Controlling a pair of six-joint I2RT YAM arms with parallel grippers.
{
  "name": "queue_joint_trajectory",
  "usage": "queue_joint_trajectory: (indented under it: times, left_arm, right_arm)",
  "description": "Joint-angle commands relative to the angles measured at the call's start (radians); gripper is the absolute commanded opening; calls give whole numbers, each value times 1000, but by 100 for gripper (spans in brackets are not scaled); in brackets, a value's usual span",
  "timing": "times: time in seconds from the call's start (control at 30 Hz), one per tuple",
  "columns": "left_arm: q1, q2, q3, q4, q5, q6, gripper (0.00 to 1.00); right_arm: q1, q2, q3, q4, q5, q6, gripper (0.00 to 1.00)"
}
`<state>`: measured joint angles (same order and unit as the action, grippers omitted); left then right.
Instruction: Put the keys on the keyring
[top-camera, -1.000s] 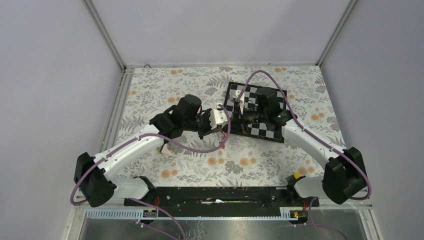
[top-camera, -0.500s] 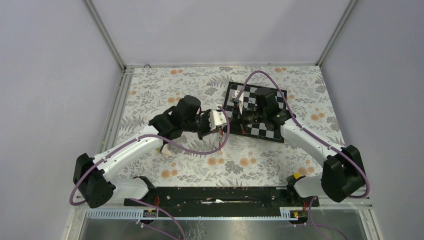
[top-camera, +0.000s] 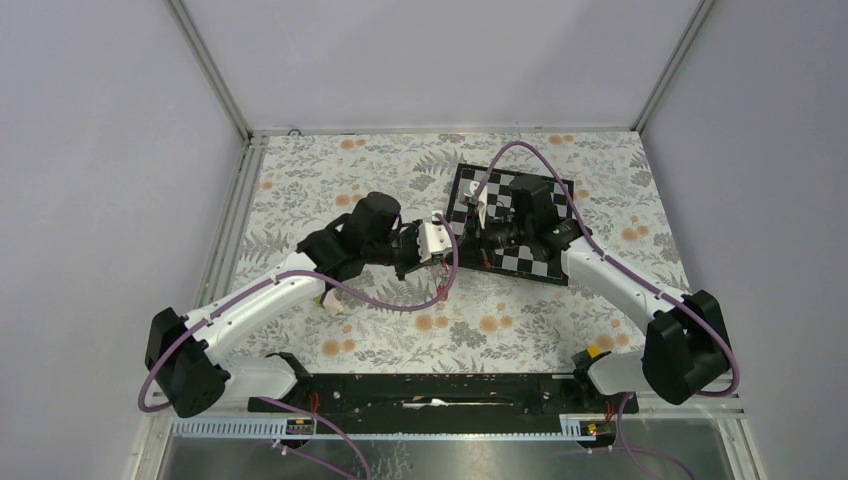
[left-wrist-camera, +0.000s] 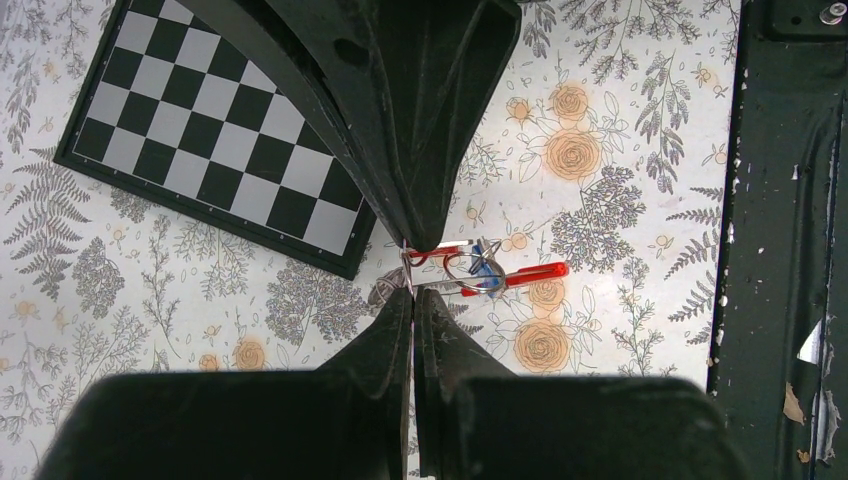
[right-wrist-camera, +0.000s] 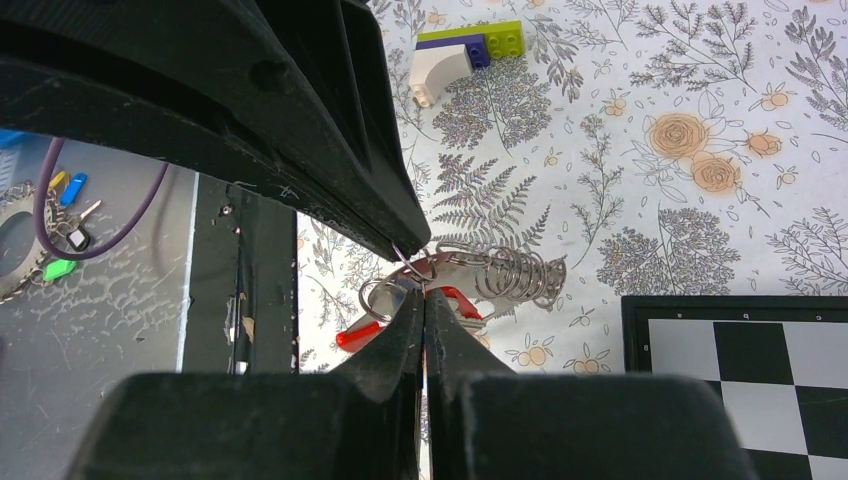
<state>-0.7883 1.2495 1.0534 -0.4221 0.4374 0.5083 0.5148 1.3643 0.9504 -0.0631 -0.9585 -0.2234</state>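
Note:
My two grippers meet tip to tip above the flowered table, just left of the chessboard (top-camera: 545, 262). The left gripper (left-wrist-camera: 412, 292) is shut on a thin wire ring of the keyring (left-wrist-camera: 470, 272), a bunch of metal rings. From the opposite side, the right gripper (right-wrist-camera: 425, 292) is shut on the same bunch beside a silver ring (right-wrist-camera: 385, 298). A blue key tag (left-wrist-camera: 490, 276) and a long red key tag (left-wrist-camera: 530, 271) hang by the rings. In the right wrist view the red tag (right-wrist-camera: 360, 335) passes behind my fingers, and a coil of rings (right-wrist-camera: 520, 272) sits to the right. Which ring each tip pinches is unclear.
A yellow-green, purple and white block (right-wrist-camera: 462, 55) lies on the table near the left arm (top-camera: 300, 285). The chessboard (left-wrist-camera: 200, 130) lies flat at the back right. The black base rail (left-wrist-camera: 780, 250) runs along the near edge. More keys on a chain (right-wrist-camera: 62, 225) lie beyond it.
Both arms have barely shifted. The grippers stay shut tip to tip on the ring bunch.

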Motion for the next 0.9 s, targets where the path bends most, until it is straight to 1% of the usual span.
queue_joint_trajectory:
  times: [0.0, 0.5, 0.87]
  left_arm:
    - [-9, -29, -4, 49, 41, 15, 0]
    - [-8, 5, 3, 49, 59, 12, 0]
    - [-9, 13, 6, 50, 59, 12, 0]
  right_arm:
    - [-10, -31, 9, 31, -22, -17, 0]
    - [-10, -35, 11, 54, -59, 24, 0]
    - [-10, -43, 5, 52, -49, 12, 0]
